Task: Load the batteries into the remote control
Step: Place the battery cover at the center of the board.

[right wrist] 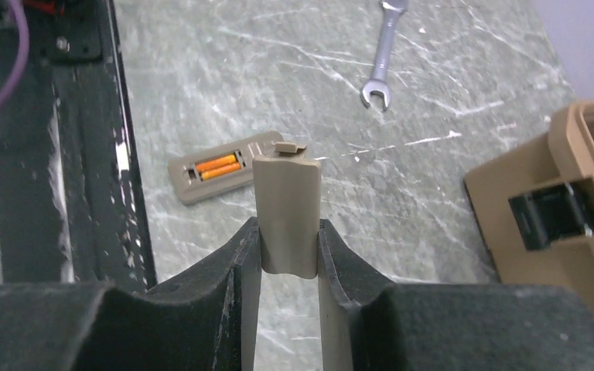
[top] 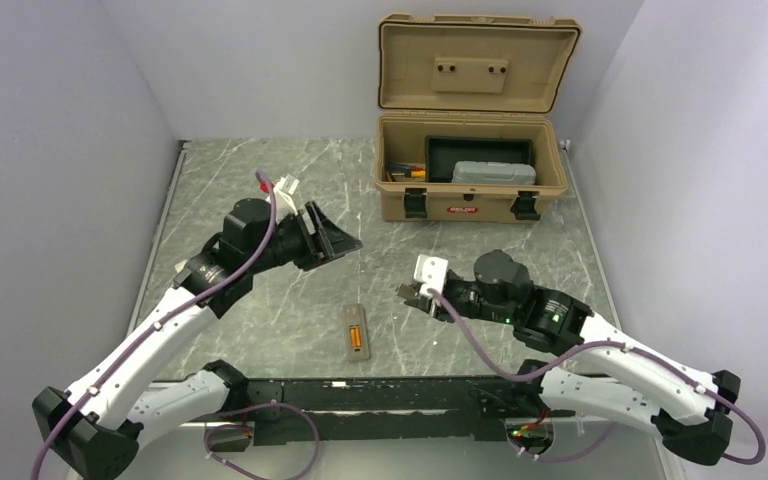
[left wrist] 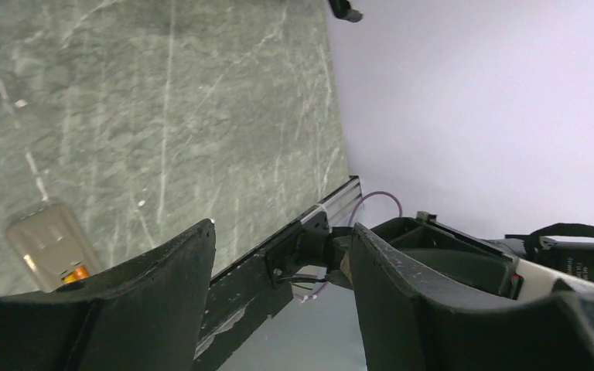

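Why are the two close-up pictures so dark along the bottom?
Left wrist view: the left fingers, black and close to the lens, fill the bottom. Right wrist view: the right fingers do likewise, yet the cover they grip is sharp. Top view: even light, soft shadows only.

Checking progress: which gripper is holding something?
The right gripper, shut on the tan battery cover; the left gripper is open and empty.

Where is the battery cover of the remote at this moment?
The battery cover is clamped in the right gripper, above the table, to the right of the remote control in the top view.
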You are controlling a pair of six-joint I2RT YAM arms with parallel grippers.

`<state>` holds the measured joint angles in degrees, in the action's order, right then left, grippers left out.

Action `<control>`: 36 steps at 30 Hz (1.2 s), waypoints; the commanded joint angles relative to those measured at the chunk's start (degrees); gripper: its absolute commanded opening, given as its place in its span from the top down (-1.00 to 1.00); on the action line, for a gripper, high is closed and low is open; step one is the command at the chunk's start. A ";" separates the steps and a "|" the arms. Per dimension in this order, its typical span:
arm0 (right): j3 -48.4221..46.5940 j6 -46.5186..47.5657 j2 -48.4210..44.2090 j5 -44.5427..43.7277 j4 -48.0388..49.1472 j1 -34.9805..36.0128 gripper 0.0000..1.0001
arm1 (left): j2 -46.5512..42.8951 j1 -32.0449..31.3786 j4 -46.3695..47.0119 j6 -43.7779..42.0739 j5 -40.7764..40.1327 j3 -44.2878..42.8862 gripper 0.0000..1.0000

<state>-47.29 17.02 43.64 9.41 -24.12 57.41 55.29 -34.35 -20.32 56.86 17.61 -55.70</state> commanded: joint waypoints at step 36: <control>-2.52 61.63 46.26 10.34 -14.56 3.40 -0.23 | -7.35 9.56 -3.31 -5.56 6.83 10.36 -0.35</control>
<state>-47.11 77.95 87.39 18.15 -40.05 60.73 49.43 -25.15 -25.89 51.20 23.18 -46.30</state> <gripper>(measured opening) 0.361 0.675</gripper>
